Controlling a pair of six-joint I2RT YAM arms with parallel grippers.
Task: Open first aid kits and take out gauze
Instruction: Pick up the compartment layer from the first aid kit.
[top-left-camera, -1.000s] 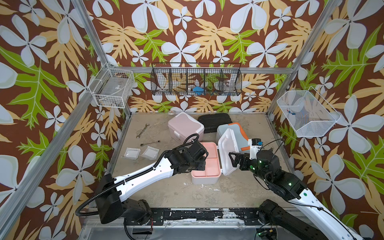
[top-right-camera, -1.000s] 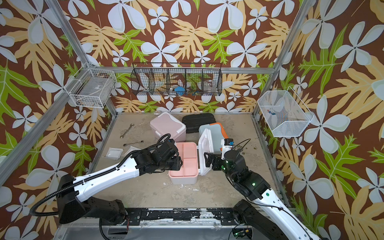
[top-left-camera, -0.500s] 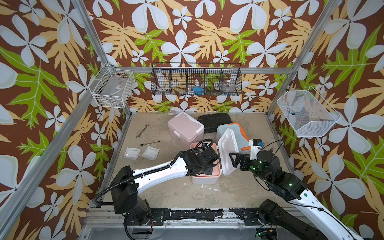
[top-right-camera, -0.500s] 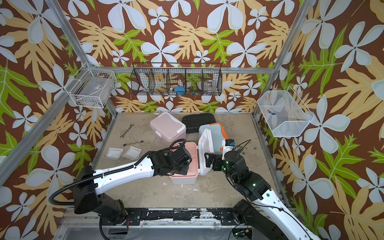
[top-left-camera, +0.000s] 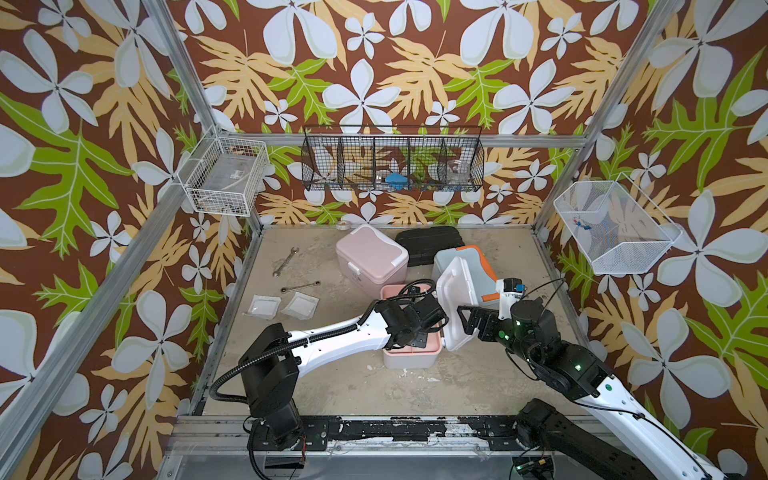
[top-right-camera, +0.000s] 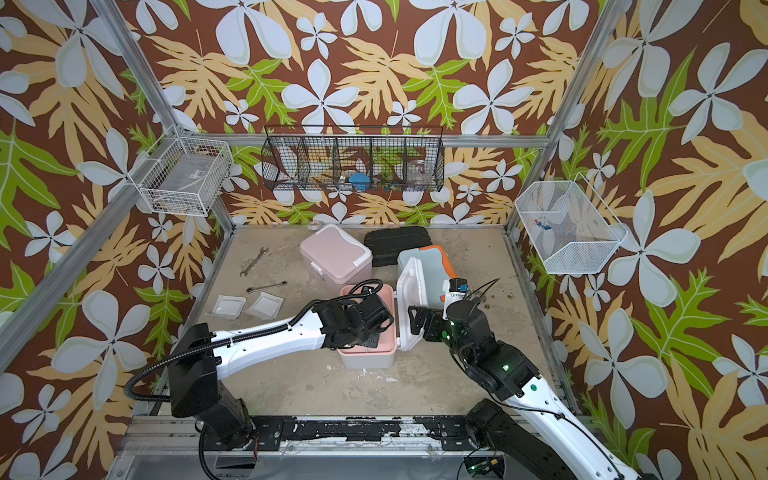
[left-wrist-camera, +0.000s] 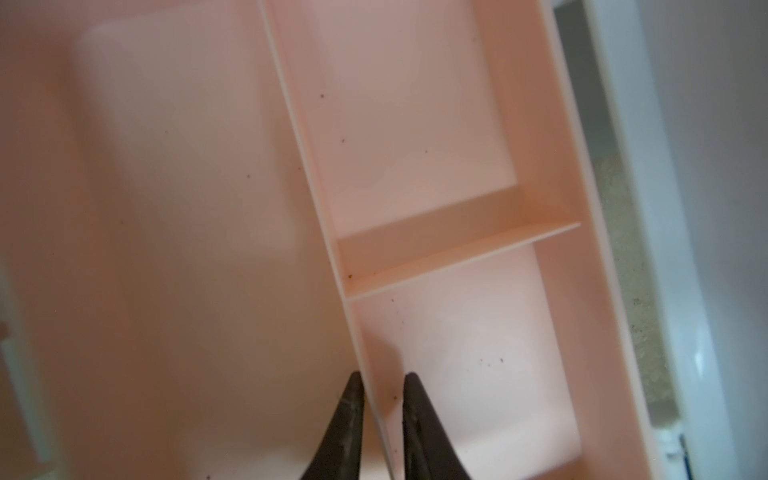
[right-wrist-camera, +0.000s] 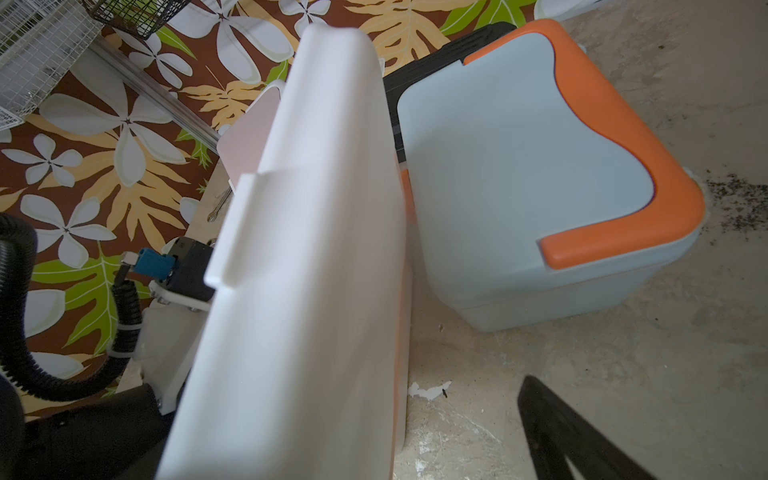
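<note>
mid-frame in peach kit (top-left-camera: 411, 358), left gripper (left-wrist-camera: 383, 376) almost together astride divider (left-wrist-camera: 328, 216), unclamped; right gripper (top-left-camera: 464, 321) spread, bracing lid (top-left-camera: 457, 299) open for access

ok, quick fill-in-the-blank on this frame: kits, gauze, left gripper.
1. Only the white kit is ___; the pink kit and the light blue kit are shut.
2. The left gripper has a finger on each side of a ___ in the peach tray.
3. ___ gauze packets lie on the table near a wrench.
4. The light blue kit's handle is ___.

Missing words: open; divider; Two; orange.
</note>
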